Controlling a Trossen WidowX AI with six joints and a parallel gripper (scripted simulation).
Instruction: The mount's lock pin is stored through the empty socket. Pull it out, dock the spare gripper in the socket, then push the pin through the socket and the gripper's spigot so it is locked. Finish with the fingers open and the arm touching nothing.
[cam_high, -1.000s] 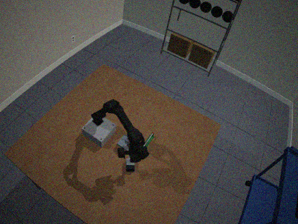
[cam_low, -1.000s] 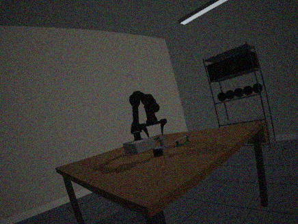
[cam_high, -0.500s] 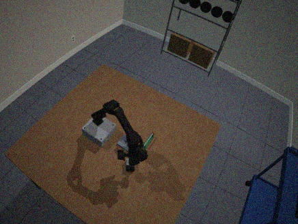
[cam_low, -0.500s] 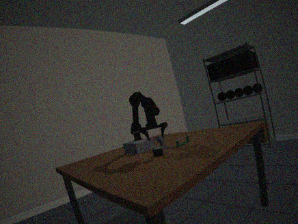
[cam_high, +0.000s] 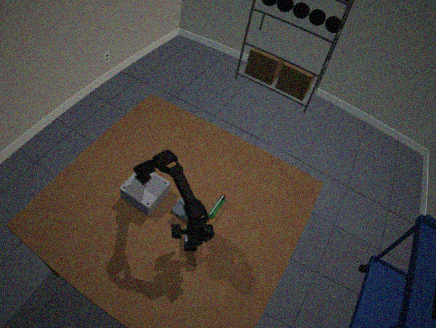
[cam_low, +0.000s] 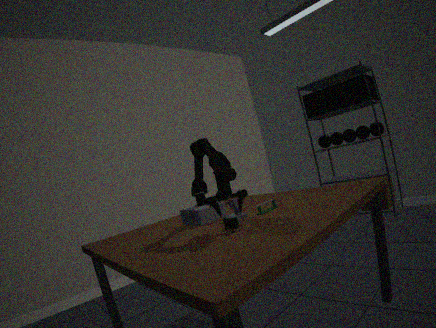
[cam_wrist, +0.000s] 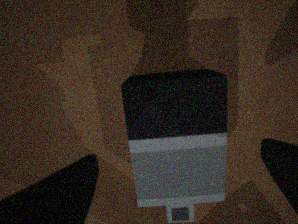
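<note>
The spare gripper, a block with a black end and a pale grey body (cam_wrist: 180, 172) (cam_high: 190, 247) (cam_low: 231, 223), stands on the table. Its small square spigot (cam_wrist: 180, 206) has a dark opening and points to the bottom of the wrist view. My gripper (cam_wrist: 179, 155) (cam_low: 230, 206) is open and empty, low over the spare gripper, with one finger to each side of the grey body. I cannot tell if they touch. The grey mount (cam_high: 178, 210) is partly hidden behind the arm. The pale lock pin (cam_high: 215, 205) lies along a green rack (cam_high: 219, 207) (cam_low: 267, 210), outside the mount.
The arm's base stands by a pale box (cam_high: 153, 196) (cam_low: 197, 217) at the left of the mount. The green rack is on the mount's other side. The wooden table (cam_high: 280, 200) (cam_low: 185, 272) carries the arm's shadows. A shelf rack and a blue frame stand beyond the table.
</note>
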